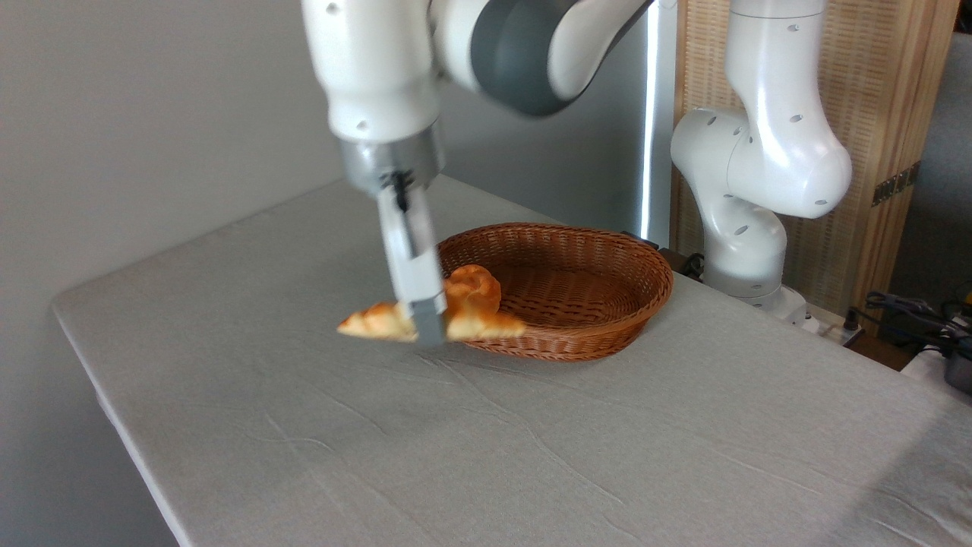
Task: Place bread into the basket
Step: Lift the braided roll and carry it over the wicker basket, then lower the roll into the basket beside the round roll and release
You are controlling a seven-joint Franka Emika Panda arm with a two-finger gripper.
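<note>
- Grey cloth-covered table (531, 456) fills the foreground, wrinkled, bare at the near edge.
- bread (380, 323): long golden croissant, held roughly level and lifted clear of the cloth, just left of the basket's near-left rim.
- gripper (427, 315) comes straight down onto the croissant's middle; fingers closed on it, one pointed end sticking out left, the other out right toward the wicker.
- Near finger (414, 258) covers the croissant's centre, so the exact contact point isn't visible; motion blur softens this area.
- round roll (477, 289) sits right behind the croissant's right half, at the basket's left rim. Probably inside the basket, but the gripper and blur make that hard to confirm.
- basket (600, 334): oval brown wicker, low sides, standing on the table right of the claw.
- Croissant's right tip overlaps the basket wall in this view; touching or not, can't tell.
- Arm's white base (748, 228) stands behind the basket, at the table's far right edge.
</note>
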